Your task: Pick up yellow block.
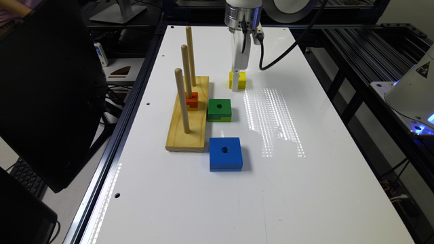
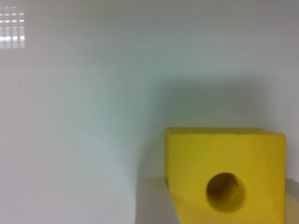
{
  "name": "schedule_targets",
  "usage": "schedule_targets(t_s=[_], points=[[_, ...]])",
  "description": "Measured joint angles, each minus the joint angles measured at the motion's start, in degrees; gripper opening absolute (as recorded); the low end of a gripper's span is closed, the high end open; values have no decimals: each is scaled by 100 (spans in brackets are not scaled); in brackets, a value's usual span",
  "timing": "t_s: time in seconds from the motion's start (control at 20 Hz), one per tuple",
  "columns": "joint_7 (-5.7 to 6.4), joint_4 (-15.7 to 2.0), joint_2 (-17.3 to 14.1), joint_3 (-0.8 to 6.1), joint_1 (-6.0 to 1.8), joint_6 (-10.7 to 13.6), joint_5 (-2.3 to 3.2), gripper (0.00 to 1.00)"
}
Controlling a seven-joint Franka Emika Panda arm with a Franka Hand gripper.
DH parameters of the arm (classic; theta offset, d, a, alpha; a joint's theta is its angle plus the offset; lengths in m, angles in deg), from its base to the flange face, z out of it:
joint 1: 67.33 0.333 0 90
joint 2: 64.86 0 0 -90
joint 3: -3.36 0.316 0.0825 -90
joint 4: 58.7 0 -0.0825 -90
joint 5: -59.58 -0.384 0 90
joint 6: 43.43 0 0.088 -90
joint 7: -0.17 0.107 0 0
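Note:
The yellow block (image 1: 241,80) is a small square with a round hole, resting on the white table (image 1: 305,189) toward the far end. My gripper (image 1: 236,82) has come straight down onto it, with a white finger standing in front of the block's near face. The wrist view puts the yellow block (image 2: 233,163) close up, held in the gripper (image 2: 224,205) with a grey finger (image 2: 154,203) pressed against one side. The edge of the other finger (image 2: 293,203) sits tight against the opposite side. The gripper is shut on the block, which still sits on the table.
A wooden base (image 1: 188,125) with three upright pegs stands to the exterior view's left, an orange block (image 1: 192,100) on its middle peg. A green block (image 1: 219,109) and a larger blue block (image 1: 225,153) lie nearer. The arm's black cable (image 1: 281,54) hangs at the right.

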Motion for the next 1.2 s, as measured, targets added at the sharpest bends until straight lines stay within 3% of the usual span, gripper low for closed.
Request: schedule_targets(t_s=[0.15,0.5,0.85,1.2], points=[[0,1,97,0,0,73,0,0],[0,25,717,1,0,710,0,0],[0,33,872,2,0,819,0,0],[0,41,1645,4,0,1603,0,0]])
